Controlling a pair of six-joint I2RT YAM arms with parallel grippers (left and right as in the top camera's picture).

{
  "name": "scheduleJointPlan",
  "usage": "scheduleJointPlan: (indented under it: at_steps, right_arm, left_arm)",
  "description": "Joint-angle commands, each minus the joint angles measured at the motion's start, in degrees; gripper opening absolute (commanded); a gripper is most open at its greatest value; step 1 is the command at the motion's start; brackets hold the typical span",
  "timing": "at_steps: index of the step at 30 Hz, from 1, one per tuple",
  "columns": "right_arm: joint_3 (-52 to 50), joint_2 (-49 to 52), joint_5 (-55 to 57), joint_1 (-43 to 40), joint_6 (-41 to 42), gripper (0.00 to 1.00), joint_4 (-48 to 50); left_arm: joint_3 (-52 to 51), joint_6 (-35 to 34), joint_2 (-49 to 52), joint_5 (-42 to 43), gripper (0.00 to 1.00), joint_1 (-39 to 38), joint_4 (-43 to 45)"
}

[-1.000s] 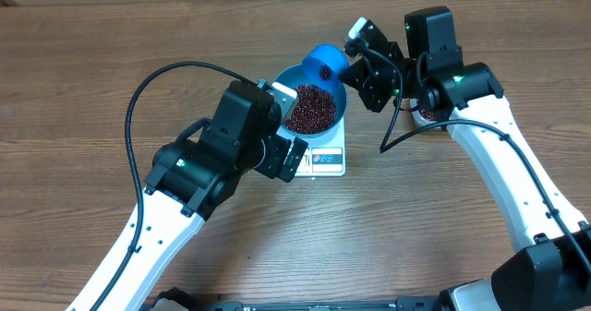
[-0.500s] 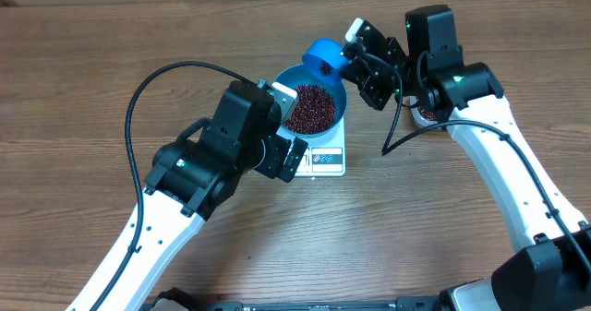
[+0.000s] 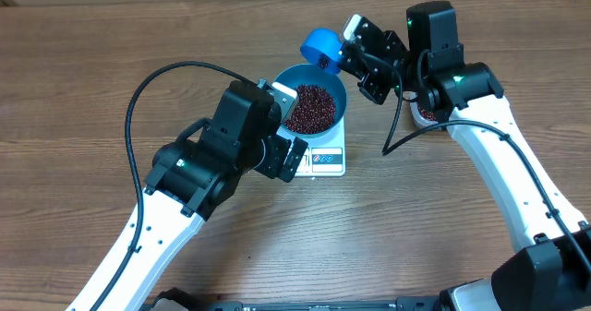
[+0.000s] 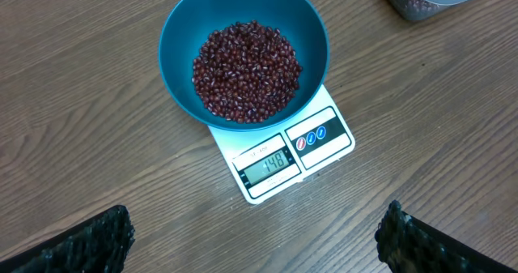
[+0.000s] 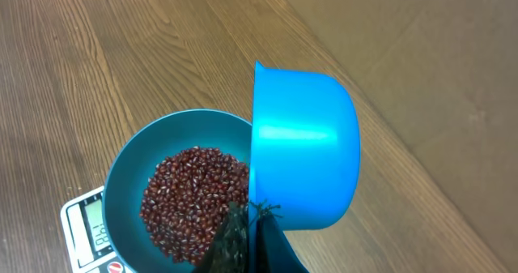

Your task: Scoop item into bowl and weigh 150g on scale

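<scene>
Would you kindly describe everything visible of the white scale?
The scale is a small white square slab, seemingly plastic, lying flat on the wooden table. Its front strip carries a display reading 148 beside round red and blue buttons. The blue bowl of beans sits on it, hiding most of its top. Nothing else touches it.

The left arm reaches in from seven o'clock, left gripper [image 4: 257, 228] spread wide and empty near centre. The right arm extends from five o'clock, right gripper [image 3: 351, 53] pinched tight on the scoop [image 3: 319, 46] toward twelve.
</scene>
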Motion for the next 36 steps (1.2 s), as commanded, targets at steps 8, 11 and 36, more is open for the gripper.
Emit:
scheduleJointPlan:
  at_steps: [8, 11, 36]
  right_arm:
    - [1.8, -2.0, 0.0, 0.0, -1.7, 0.04, 0.2]
    - [1.8, -2.0, -0.1, 0.0, 1.4, 0.04, 0.0]
    - [1.8, -2.0, 0.0, 0.0, 24.2, 0.04, -0.1]
  left_arm:
    - [0.9, 0.7, -0.6, 0.4, 1.0, 0.3, 0.1]
    - [0.9, 0.7, -0.6, 0.5, 0.99, 0.3, 0.1]
    - [0.9, 0.7, -0.6, 0.4, 1.0, 0.3, 0.1]
